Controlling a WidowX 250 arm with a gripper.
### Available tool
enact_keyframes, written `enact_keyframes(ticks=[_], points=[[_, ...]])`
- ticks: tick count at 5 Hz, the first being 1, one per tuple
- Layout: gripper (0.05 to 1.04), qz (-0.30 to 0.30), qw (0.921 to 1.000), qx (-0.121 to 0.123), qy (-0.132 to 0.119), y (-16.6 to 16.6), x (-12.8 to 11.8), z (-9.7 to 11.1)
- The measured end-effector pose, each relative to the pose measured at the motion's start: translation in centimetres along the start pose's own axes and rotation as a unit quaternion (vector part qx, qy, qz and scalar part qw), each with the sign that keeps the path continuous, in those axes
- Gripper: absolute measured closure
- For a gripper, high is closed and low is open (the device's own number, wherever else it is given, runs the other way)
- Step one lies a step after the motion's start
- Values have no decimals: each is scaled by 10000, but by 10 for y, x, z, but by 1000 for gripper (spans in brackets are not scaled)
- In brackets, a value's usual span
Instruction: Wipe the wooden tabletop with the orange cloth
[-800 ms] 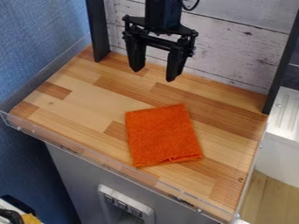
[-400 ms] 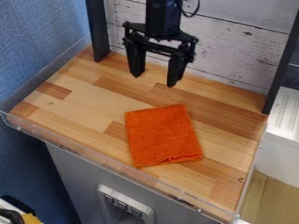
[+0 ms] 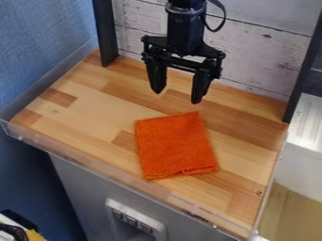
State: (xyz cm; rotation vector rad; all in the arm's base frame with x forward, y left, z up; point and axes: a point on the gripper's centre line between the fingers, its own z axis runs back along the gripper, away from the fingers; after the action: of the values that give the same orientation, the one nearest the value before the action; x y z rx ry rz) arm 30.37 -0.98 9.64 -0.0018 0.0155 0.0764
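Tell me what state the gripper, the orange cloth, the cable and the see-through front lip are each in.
Gripper: open, holding nothing, fingers pointing down.
Orange cloth: folded, lying flat on the wooden worktop.
Cable: looped out beside the arm.
See-through front lip: upright along the worktop's edge.

Arm (image 3: 185,28) cut off at top; yellow object (image 3: 35,235) cropped, lower left.

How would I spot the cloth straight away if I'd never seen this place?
Find the wooden counter with the clear rail along its front edge. Below the black end effector, toward that rail, lies the cloth: folded, flat and roughly rectangular. Its solid bright orange stands out from the pale and brown wood around it.
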Motion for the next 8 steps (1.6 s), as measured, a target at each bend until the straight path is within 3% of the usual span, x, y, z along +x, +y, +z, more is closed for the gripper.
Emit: enact_keyframes(ticks=[2,3,4,8], points=[[718,147,9995,-7,-285,1,-2,-21],[931,234,9988,-10,-424,1,-1,-29],[1019,246,9991,23,-359,2,2,-42],[1025,238,9997,49,32,-2,1,-86]])
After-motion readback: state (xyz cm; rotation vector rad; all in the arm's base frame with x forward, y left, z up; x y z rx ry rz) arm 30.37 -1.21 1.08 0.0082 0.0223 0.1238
